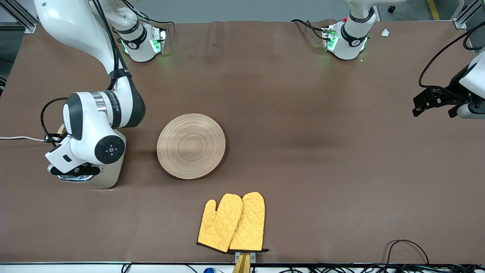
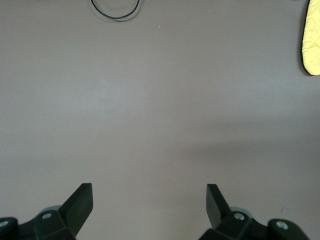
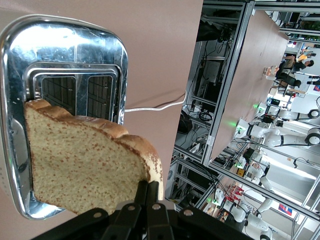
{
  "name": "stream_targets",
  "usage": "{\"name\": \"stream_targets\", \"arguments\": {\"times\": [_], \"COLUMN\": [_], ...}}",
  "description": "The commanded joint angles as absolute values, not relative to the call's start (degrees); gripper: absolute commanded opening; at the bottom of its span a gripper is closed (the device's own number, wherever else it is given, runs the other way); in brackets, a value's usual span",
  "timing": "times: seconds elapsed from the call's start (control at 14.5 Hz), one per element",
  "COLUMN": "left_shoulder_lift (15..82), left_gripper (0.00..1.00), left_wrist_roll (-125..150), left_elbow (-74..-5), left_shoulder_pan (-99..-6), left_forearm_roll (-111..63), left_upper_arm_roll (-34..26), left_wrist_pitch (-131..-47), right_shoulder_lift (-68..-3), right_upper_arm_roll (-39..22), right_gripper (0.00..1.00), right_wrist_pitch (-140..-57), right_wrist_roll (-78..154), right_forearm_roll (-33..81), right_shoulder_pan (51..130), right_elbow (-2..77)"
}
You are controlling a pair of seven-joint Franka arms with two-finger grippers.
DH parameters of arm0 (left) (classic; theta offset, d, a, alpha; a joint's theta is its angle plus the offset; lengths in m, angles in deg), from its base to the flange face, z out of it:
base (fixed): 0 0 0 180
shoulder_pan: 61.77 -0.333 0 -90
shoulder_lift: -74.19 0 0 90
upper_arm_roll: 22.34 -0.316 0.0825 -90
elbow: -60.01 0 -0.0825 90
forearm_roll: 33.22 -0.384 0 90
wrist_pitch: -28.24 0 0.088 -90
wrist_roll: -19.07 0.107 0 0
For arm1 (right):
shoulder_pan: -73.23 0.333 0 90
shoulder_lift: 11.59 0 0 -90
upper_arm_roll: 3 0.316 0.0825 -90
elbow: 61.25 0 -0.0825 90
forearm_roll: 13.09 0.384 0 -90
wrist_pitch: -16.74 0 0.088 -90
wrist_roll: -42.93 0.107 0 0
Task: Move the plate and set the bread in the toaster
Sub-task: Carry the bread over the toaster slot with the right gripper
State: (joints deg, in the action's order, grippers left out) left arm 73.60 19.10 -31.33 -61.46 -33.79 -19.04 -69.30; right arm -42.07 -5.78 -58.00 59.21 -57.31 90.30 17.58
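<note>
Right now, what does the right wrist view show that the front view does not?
Only the right wrist view: the bread pinched in the right gripper over the toaster slots. Only the front view: the plate, yellow mitts, and the left gripper open, waiting at the left arm's end. Both: the toaster and its white cord.

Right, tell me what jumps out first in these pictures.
The right gripper pinches the bread by its crust over the toaster, at the right arm's end of the table. The bare wooden plate sits mid-table beside it, with yellow oven mitts nearer the front camera. The left gripper waits open over bare table.
</note>
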Motion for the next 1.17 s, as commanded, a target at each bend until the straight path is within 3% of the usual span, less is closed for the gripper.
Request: {"name": "stream_targets", "arguments": {"times": [0.0, 1.1], "left_shoulder_lift": [73.3, 73.3], "left_gripper": [1.0, 1.0], "left_wrist_roll": [19.8, 19.8], "left_elbow": [-30.7, -30.7], "left_shoulder_pan": [-61.4, -61.4], "left_forearm_roll": [-33.2, -33.3], "left_upper_arm_roll": [-19.1, -19.1], "left_wrist_pitch": [-69.6, -69.6], "right_shoulder_lift": [-42.6, -43.3], "right_upper_arm_roll": [-5.1, -5.1], "right_gripper": [0.0, 0.0], "right_wrist_pitch": [-55.9, -55.4], "right_wrist_roll": [59.2, 58.2], "right_forearm_roll": [-58.7, -58.4], "right_shoulder_pan": [89.9, 89.0], "right_elbow": [15.7, 14.8]}}
